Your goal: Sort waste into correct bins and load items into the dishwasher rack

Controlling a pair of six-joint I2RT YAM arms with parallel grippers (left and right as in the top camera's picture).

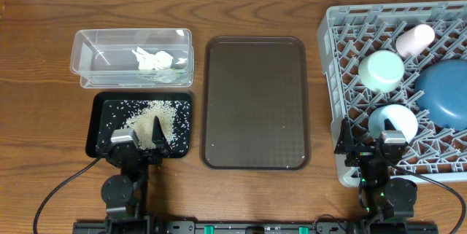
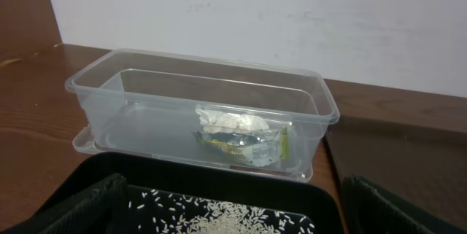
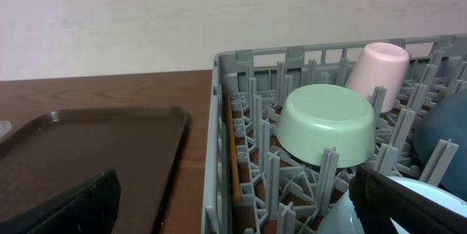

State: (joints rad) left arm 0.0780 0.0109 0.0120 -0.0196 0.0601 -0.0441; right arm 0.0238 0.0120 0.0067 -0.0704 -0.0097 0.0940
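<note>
table dark wood | wall white | L hand spread | R hand spread

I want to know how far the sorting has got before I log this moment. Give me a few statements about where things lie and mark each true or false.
1. The crumpled white paper scrap lies inside the clear rectangular plastic tub. True.
2. The white rice-like grains are heaped on the flat brown serving tray. False: the white rice-like grains lie in the shallow black rectangular tray, left of the flat brown serving tray.
3. The small mint-green bowl sits in the large grey plastic lattice rack. True.
4. The small pale-pink cup stands on the table beside the rack. False: the small pale-pink cup is in the rack, behind the mint-green bowl.
</note>
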